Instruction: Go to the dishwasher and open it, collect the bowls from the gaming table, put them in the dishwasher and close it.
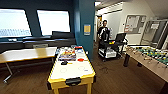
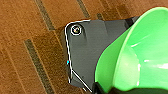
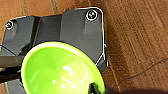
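Head view. The gaming table (image 1: pixel 71 71), pale yellow wood with a white playing top, stands at 6 o'clock of the field. On its far end lie coloured boxes (image 1: pixel 67 53) and a small orange bowl (image 1: pixel 80 59); a dark puck-like object (image 1: pixel 64 62) sits on the white surface nearer the middle. A long pale table (image 1: pixel 27 54) lies at 9 o'clock, with a dark sofa (image 1: pixel 37 41) behind it under two bright windows. The table-football table (image 1: pixel 150 57), with green field and rods, occupies 3 o'clock. At 1 o'clock a person (image 1: pixel 103 31) stands behind a black cart (image 1: pixel 111 47) in the corridor.

Left wrist view. A bright green bowl (image 2: pixel 140 55) hangs tilted over the robot's dark base, above a brown wood-pattern floor (image 2: pixel 27 40). A dark part of the left gripper (image 2: pixel 100 88) meets the bowl's rim at the picture's lower edge; how far the fingers are parted cannot be told, though the bowl hangs clear of the floor and appears carried.

Right wrist view. A lime green bowl (image 3: pixel 61 70) is held over the robot's dark base, its hollow facing the camera. A dark finger (image 3: pixel 96 88) of the right gripper (image 3: pixel 98 90) overlaps the rim, apparently clamped on it.
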`<state>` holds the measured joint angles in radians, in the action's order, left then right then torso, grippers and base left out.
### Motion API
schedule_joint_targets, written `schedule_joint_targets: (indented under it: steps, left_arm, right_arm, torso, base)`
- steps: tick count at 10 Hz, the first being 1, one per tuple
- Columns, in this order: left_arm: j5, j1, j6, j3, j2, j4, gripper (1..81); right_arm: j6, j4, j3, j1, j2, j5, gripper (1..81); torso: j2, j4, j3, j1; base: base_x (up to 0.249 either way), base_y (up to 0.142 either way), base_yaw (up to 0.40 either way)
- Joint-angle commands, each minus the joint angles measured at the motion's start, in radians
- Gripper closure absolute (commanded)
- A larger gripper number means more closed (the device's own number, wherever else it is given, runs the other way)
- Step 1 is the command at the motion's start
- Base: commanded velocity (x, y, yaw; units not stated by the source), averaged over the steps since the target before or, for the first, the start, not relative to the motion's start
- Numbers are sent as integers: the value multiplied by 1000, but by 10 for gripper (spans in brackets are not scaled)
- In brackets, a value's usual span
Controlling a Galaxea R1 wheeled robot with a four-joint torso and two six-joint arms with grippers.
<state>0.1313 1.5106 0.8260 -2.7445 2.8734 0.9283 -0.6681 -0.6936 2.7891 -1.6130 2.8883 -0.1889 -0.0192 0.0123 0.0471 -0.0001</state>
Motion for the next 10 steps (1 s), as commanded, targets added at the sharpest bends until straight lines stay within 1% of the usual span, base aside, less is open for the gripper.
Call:
schedule_joint_targets:
  steps: [1, 6, 10]
  left_arm:
    - [-36, -46, -4, -11, -11, 7, 811]
    - [-36, -48, -2, -14, 5, 7, 811]
    - [-36, -49, -2, -57, 40, 7, 811]
  right_arm:
    - [2, -9, 10, 35, -12, 43, 811]
    - [4, -7, 12, 40, -4, 45, 811]
    - [4, -7, 13, 35, 2, 45, 811]
  torso:
    - [0, 0, 0, 0]
    - [0, 0, 0, 0]
    - [0, 0, 0, 0]
  base:
    - [0, 0, -365]
    - [0, 0, -365]
    - [0, 0, -365]
